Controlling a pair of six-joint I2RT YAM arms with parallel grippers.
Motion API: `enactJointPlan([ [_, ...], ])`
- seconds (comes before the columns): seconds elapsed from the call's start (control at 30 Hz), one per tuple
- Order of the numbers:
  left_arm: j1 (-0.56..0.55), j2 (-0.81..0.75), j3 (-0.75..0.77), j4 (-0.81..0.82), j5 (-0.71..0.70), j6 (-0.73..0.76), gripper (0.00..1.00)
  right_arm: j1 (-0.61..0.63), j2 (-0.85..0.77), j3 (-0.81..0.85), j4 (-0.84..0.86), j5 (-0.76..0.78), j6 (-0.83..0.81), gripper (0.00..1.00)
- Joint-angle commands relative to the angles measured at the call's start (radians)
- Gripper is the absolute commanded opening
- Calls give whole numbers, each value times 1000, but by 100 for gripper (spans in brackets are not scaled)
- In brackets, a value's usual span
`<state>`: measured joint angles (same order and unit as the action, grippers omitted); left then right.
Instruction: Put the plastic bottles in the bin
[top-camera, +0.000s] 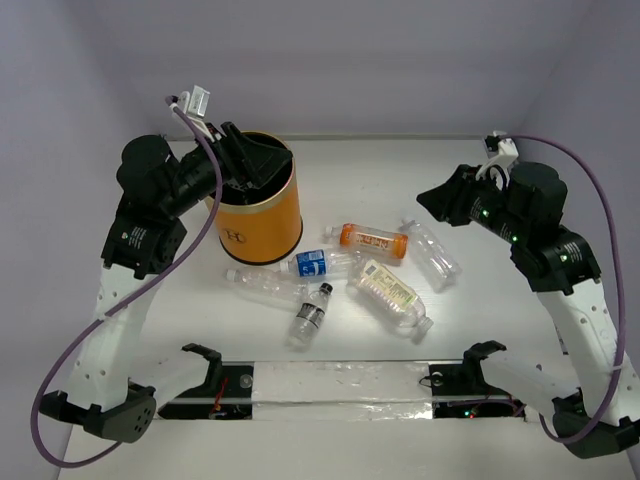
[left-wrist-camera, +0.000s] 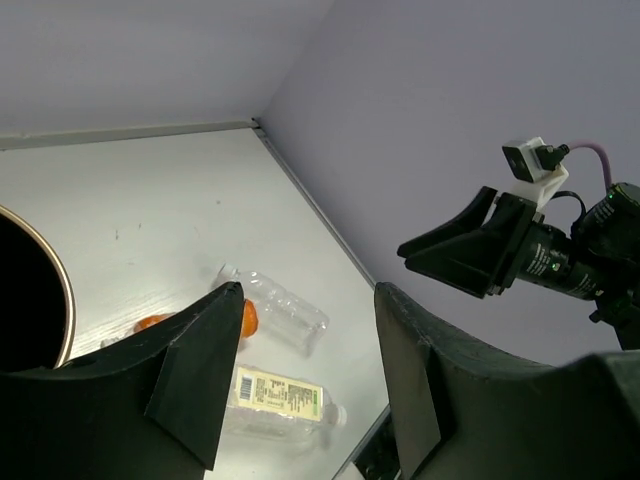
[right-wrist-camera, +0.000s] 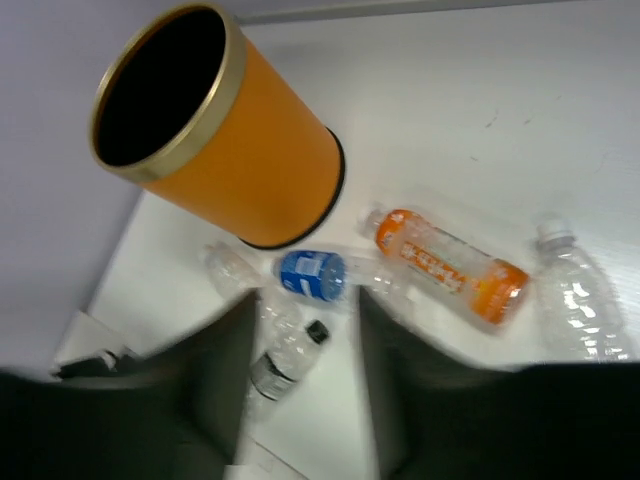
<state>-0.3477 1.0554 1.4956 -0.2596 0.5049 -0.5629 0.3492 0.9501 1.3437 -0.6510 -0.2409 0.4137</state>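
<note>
The left gripper (top-camera: 243, 158) is hovering high in front of the bin (top-camera: 265, 222), its jaws standing wide apart and gripping nothing, as the left wrist view confirms. This placement is judged not to suit a drop into the bin. The right gripper (top-camera: 442, 205) is hanging raised at the right and facing the bottles, jaws parted and empty, probably lining up a pick. Six bottles are lying on their sides on the table (top-camera: 485, 325), right of the bin and nearer: orange bottle (top-camera: 375, 240), blue bottle (top-camera: 318, 263), cream bottle (top-camera: 388, 290), dark bottle (top-camera: 311, 313), bare left bottle (top-camera: 262, 285) and bare right bottle (top-camera: 432, 252). All are showing clear, capped and apparently undamaged. The bin is standing upright, and its black interior is hiding any contents.
</note>
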Motion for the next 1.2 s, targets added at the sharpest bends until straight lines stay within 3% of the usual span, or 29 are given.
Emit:
enactJointPlan([
  [0.0, -5, -15, 9, 59, 26, 8, 52, 8, -22, 1, 4, -26, -12, 30],
  [0.07, -14, -12, 21, 42, 24, 17, 51, 8, -10, 14, -18, -40, -21, 15],
  [0.1, -14, -6, 32, 36, 23, 15, 46, 8, -7, 18, -24, -40, -26, 3],
  [0.13, -14, -3, 37, 13, 17, 12, 43, 8, -7, 18, -25, -37, -26, 0],
  [0.2, -27, 0, 51, -3, 3, 8, 35, 8, -5, 11, -27, -34, -26, 0],
  [0.23, -27, 0, 58, -25, 1, 0, 25, 8, -4, 6, -29, -34, -26, 0],
  [0.33, -37, 8, 100, -91, -3, -14, 6, 8, 19, -11, -53, -31, -26, 0],
  [0.4, -66, 8, 118, -133, -20, -22, 0, 8, 26, -24, -64, -31, -24, 0],
  [0.53, -138, -43, 63, -294, -143, -61, 0, 8, 15, -72, -35, -41, -13, 0],
  [0.67, -166, -145, -92, -433, -271, -201, 0, 8, 10, -109, -30, -49, -18, 0],
  [0.97, -178, -399, -479, -647, -387, -598, 2, 8, -16, -216, 34, -133, -16, 0],
  [1.0, -178, -419, -517, -638, -381, -629, 15, 8, -20, -227, 43, -141, -12, 0],
  [1.07, -178, -436, -595, -546, -353, -710, 26, 8, -24, -241, 53, -150, -13, 4],
  [1.17, -178, -452, -702, -469, -367, -779, 44, 8, -19, -222, 30, -158, -27, 27],
])
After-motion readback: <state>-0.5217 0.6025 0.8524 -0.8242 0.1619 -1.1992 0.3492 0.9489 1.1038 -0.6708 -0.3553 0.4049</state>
